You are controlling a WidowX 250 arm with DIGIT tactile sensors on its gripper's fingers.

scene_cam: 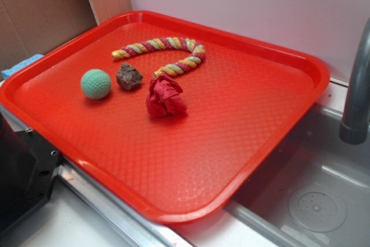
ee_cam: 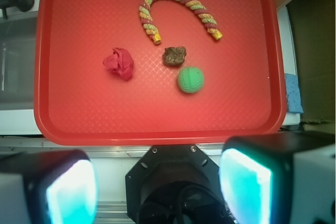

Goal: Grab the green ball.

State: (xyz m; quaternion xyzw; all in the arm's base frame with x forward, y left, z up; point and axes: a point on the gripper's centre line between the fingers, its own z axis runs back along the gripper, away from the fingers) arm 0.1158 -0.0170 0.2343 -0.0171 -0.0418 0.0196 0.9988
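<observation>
The green ball (scene_cam: 95, 83) (ee_cam: 190, 80), pale mint and dimpled, rests on the red tray (scene_cam: 191, 160) (ee_cam: 79, 119), left of the tray's middle in the exterior view. A lumpy brown rock (scene_cam: 129, 77) (ee_cam: 174, 55) lies just beside it. My gripper (ee_cam: 157, 184) hangs high above the robot base, off the tray's near edge, far from the ball. It is open, its two teal-padded fingers (ee_cam: 244, 184) wide apart with nothing between them. The gripper does not show in the exterior view.
A crumpled red paper wad (scene_cam: 165, 98) (ee_cam: 119, 63) and a curved striped rope toy (scene_cam: 165, 53) (ee_cam: 176, 11) also lie on the tray. The black robot base (scene_cam: 23, 172) (ee_cam: 176, 182) stands by the tray's near edge. A grey sink (scene_cam: 312, 189) with a faucet (scene_cam: 357, 85) adjoins the tray.
</observation>
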